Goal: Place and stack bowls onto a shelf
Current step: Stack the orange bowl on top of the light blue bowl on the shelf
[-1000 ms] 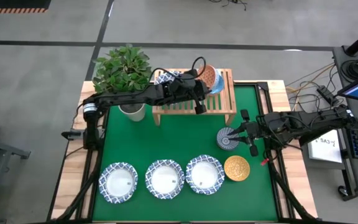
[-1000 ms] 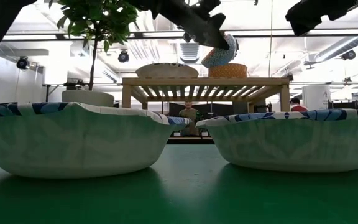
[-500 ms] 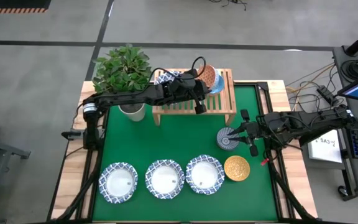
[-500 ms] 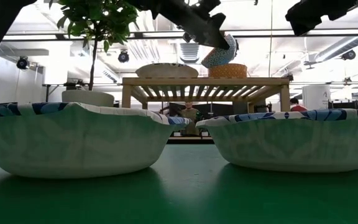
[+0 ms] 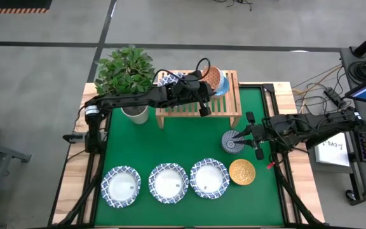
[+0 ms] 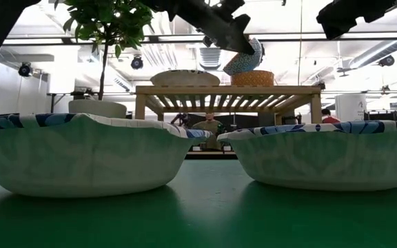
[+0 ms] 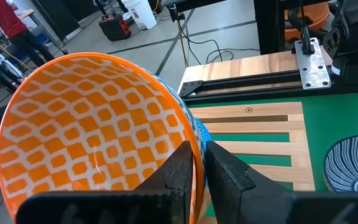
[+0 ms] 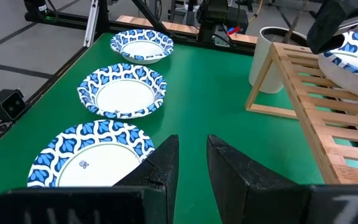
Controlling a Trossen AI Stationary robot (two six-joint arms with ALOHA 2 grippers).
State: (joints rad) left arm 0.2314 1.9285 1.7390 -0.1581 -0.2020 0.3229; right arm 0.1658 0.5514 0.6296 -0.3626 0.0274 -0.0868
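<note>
High view: left hand [image 5: 210, 84] above the shelf [image 5: 199, 109], clenched on the tilted orange-red bowl [image 5: 214, 79]. Better levelled, then lowered gently. Right hand [image 5: 257, 135] released over the tabletop [image 5: 176, 143].

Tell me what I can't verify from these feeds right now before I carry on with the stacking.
- Light blue bowl: mostly hidden behind the orange bowl the left end effector pinches; only a sliver shows.
- Whether that pair touches the shelf: the arm covers the contact from above.
- Golden bowl: in plain view from above, just not seen in the low view.
</note>
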